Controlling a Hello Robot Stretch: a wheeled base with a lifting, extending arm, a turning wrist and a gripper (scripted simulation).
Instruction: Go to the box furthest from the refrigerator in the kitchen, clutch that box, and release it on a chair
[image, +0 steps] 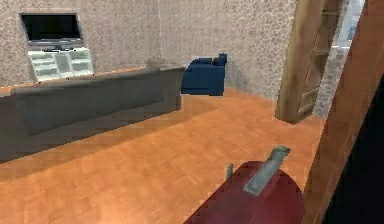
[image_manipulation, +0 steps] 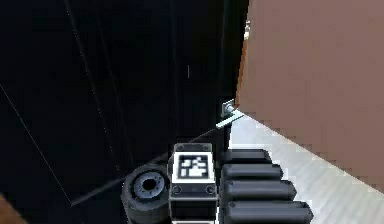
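Observation:
A blue armchair (image: 205, 75) stands on the orange wooden floor against the far patterned wall, right of the middle of the forward view. In the arm side view, the arm is drawn in low at the bottom edge, with one white marked square (image_manipulation: 195, 165) on it. Left of that square sits the gripper's (image_manipulation: 148, 192) dark round body, set against a large black surface (image_manipulation: 110, 90). Its far end cannot be made out, so I cannot tell whether it holds anything.
A long grey sofa (image: 90, 105) crosses the forward view's left, with a television (image: 50, 28) on a white stand (image: 60, 63) behind it. A tall wooden shelf (image: 310, 55) stands at the right. A dark red rounded thing (image: 250, 200) with a grey handle lies close below. A brown panel (image_manipulation: 320, 70) fills the arm side view's right.

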